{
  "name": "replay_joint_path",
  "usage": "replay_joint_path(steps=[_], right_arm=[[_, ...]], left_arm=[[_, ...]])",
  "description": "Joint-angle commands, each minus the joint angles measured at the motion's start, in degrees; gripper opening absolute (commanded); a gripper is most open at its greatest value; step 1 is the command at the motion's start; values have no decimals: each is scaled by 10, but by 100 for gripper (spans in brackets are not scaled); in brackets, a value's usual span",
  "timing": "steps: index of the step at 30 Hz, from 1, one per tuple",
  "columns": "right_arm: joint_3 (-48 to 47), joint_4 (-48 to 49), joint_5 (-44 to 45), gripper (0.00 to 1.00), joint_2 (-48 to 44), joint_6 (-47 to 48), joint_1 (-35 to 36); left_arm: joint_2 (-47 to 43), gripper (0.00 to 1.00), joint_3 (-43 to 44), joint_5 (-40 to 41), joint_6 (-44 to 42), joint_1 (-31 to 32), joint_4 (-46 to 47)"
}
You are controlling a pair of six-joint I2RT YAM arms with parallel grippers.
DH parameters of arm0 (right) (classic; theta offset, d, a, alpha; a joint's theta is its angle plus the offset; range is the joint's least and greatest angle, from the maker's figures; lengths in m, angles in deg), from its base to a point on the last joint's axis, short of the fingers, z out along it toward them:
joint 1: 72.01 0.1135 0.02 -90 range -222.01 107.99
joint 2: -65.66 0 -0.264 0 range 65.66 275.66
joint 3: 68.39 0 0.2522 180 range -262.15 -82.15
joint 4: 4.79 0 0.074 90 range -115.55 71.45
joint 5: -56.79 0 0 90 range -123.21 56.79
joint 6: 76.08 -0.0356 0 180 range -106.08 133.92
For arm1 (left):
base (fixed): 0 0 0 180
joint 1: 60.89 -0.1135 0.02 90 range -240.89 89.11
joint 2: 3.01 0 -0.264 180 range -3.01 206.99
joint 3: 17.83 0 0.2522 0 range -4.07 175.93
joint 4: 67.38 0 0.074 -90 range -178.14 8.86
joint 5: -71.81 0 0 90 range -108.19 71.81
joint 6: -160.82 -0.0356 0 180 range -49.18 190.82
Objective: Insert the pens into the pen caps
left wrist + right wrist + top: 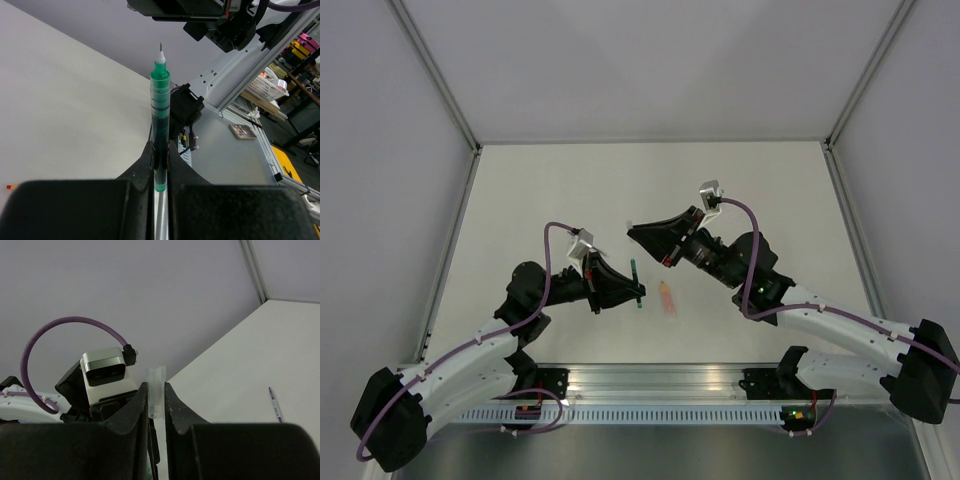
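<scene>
Green pen (160,95): clamped in L gripper (160,150), bare tip sticking out beyond it.
Cap (155,376): pale tube, pinched in R gripper (156,395).
Orange pen (666,298): flat on table (750,190), btwn the two arms.

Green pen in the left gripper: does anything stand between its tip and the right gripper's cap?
Nothing visible does. The green pen sits clamped in the left gripper, tip bare; only air separates it from the cap in the right gripper. The orange pen lies aside on the table.
</scene>
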Motion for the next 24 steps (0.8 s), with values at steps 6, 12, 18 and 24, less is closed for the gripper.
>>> replay_joint_path(steps=[6,12,18,24], right_arm=[[3,67,7,0,-2,6,24],[13,61,16,0,-6,17,31],[22,61,16,0,-13,18,34],[37,60,18,0,-24,19,38]], left_arm=[[-6,2,-1,9,5,2,17],[-11,2,-1,12,4,2,15],[-13,2,-1,17,2,1,11],[-15,2,-1,21,1,2,6]])
